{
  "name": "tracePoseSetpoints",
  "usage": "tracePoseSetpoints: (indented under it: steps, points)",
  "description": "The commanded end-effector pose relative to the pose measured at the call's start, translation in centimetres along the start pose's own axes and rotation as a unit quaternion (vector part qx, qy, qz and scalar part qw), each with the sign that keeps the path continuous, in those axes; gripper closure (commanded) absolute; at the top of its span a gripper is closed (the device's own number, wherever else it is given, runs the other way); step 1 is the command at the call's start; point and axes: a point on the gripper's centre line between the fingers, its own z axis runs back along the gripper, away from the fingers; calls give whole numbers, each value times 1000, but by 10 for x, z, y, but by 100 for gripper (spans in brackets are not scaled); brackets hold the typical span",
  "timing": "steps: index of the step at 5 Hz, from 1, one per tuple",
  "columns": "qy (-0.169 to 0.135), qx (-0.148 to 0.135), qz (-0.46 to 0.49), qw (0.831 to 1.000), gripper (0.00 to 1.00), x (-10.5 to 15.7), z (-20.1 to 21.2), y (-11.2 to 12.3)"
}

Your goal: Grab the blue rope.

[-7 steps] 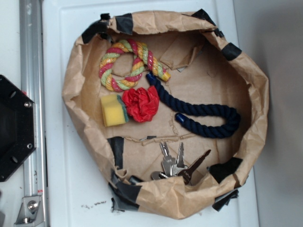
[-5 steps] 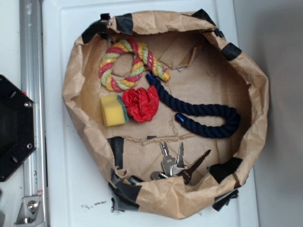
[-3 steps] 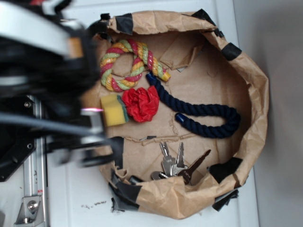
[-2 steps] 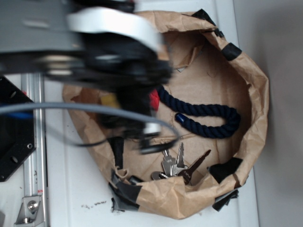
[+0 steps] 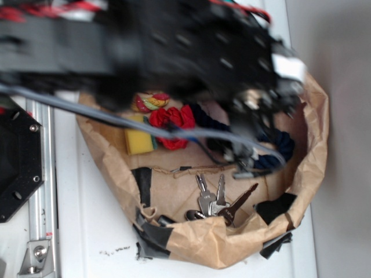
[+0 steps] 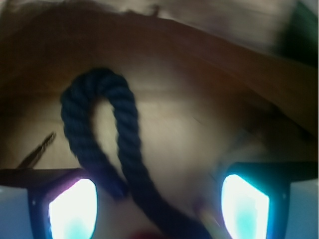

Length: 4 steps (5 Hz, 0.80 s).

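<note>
The gripper (image 6: 159, 204) is wide open above the rope (image 6: 107, 144). Its loop points to 11 o'clock. Go straight down so both fingers (image 6: 72, 209) hug it.

Thick dark navy twisted rope (image 6: 107, 144): bent in a hook shape on the crinkled brown paper floor (image 6: 199, 124). Its closed bend lies at the upper left, toward the paper wall (image 6: 164, 40) rising behind it. The short strand ends just beside the left finger; the long strand runs down between the two fingers to the bottom edge.

Gripper (image 6: 159, 206): two dark fingers (image 6: 249, 199) with bright glowing pads, set well apart on either side of the rope, above the floor.

View blurred throughout.
</note>
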Motion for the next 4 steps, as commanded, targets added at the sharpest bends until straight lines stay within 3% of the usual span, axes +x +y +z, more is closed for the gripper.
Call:
tracePoseSetpoints:
  steps: [1, 2, 4]
  points:
    - [-40, -30, -125, 991, 0, 2, -6, -61]
    - [-27, 34, -102, 994, 0, 11, -15, -64]
    - [23, 75, -53, 996, 0, 22, -49, -33]
